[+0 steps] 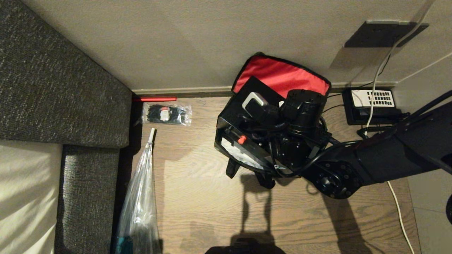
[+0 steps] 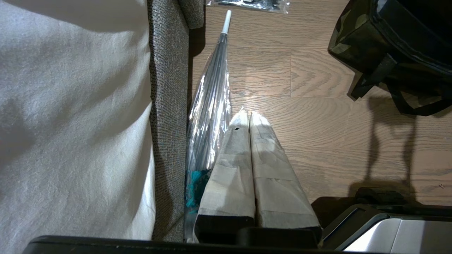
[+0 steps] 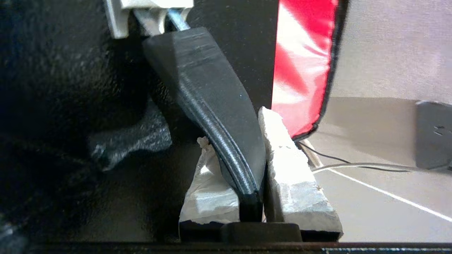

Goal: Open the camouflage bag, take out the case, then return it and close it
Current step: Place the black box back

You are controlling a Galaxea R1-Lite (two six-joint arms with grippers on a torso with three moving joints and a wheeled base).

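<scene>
The camouflage bag (image 1: 282, 74) stands open on the wood floor by the wall, its red lid lining propped up behind it. Its camouflage side (image 2: 353, 31) also shows in the left wrist view. The black case (image 1: 243, 107) sits tilted at the bag's mouth, with its red latch (image 1: 242, 139) facing me. My right gripper (image 3: 235, 127) is shut on the case's black strap handle (image 3: 204, 77), next to the red lining (image 3: 300, 63). The right arm (image 1: 370, 158) reaches in from the right and hides much of the bag. My left gripper (image 2: 247, 114) hangs shut and empty above the floor.
A black telephone (image 1: 372, 104) with cables (image 1: 378, 70) lies right of the bag by the wall. A clear packet of cable ties (image 1: 166, 114) and a clear umbrella (image 1: 141, 197) lie to the left, along the grey sofa (image 1: 53, 88).
</scene>
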